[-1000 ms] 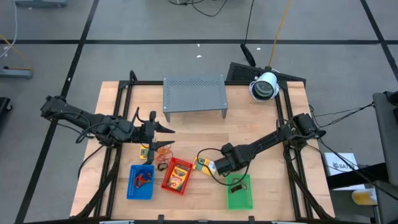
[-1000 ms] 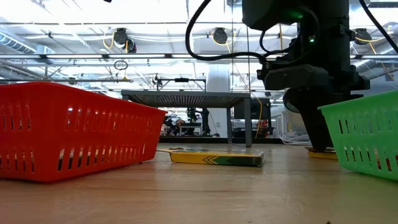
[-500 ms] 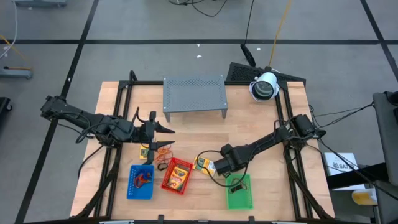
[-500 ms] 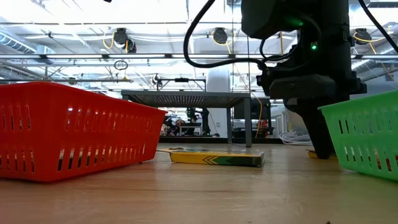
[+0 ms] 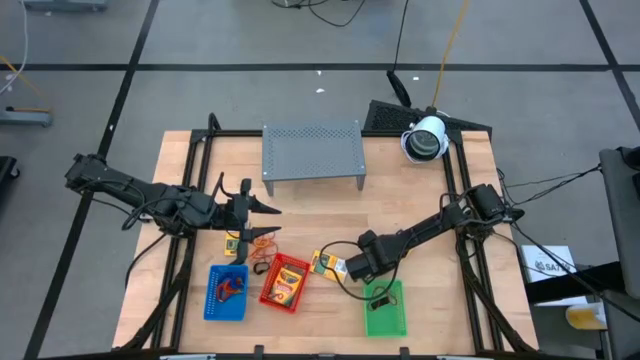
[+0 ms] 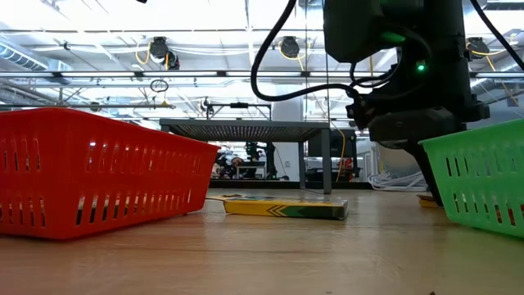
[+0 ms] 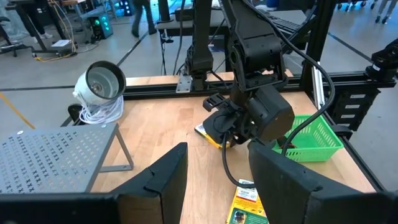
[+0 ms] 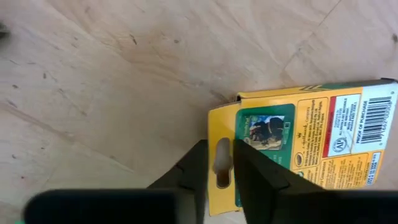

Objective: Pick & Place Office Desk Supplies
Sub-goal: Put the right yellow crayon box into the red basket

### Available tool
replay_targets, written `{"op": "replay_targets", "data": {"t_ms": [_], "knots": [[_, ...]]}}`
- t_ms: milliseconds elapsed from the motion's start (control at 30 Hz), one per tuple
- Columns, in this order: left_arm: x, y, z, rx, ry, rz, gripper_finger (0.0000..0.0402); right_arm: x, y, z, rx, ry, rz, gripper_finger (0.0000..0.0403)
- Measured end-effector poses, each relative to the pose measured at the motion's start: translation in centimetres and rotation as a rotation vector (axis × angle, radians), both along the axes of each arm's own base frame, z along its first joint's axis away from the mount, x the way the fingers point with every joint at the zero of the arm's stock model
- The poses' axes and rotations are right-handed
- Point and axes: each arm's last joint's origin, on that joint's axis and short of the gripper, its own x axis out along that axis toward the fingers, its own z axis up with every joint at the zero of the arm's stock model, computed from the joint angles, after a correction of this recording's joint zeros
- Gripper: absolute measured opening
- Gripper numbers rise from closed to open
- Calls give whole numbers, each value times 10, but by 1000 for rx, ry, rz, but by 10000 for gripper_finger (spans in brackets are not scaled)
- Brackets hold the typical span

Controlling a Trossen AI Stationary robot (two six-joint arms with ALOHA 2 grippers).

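The table [image 5: 400, 190] carries a grey rack [image 5: 311, 150] at its far side and three trays along the near edge: blue [image 5: 226, 293], red [image 5: 285, 283] and green [image 5: 385, 308]. The blue tray holds red and orange bands, the red tray a yellow packet, the green tray a small dark clip.

The left arm reaches in from the left edge; its gripper [image 5: 262, 207] hangs above the boards just behind the blue tray, fingers [image 7: 165, 177] clearly parted with nothing between them. Just below it lie a small packet [image 5: 232, 244] and loose bands [image 5: 262, 243] on the wood.

The right arm stretches from the right edge down toward the gap between red and green trays. Its gripper [image 8: 216, 167] is closing on the hang-tab end of a yellow packet [image 8: 298, 140], one finger on each side of the tab's slot. That packet [image 5: 327, 263] lies on the table just behind the green tray. In the low view another packet [image 6: 282, 206] lies flat between the red and green trays.
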Motion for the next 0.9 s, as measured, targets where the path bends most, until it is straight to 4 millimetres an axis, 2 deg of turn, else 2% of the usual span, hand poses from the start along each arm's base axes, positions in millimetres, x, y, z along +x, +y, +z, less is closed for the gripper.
{"op": "replay_targets", "data": {"t_ms": [133, 500, 900], "knots": [[0, 0, 0, 3, 0, 0, 182, 1, 1, 0, 6, -15, 1, 7], [1, 0, 3, 22, -32, -1, 182, 6, 2, 0, 19, -60, 32, 2], [1, 0, 3, 46, -33, -5, 182, 19, 5, -1, -3, -209, 93, 1]]}}
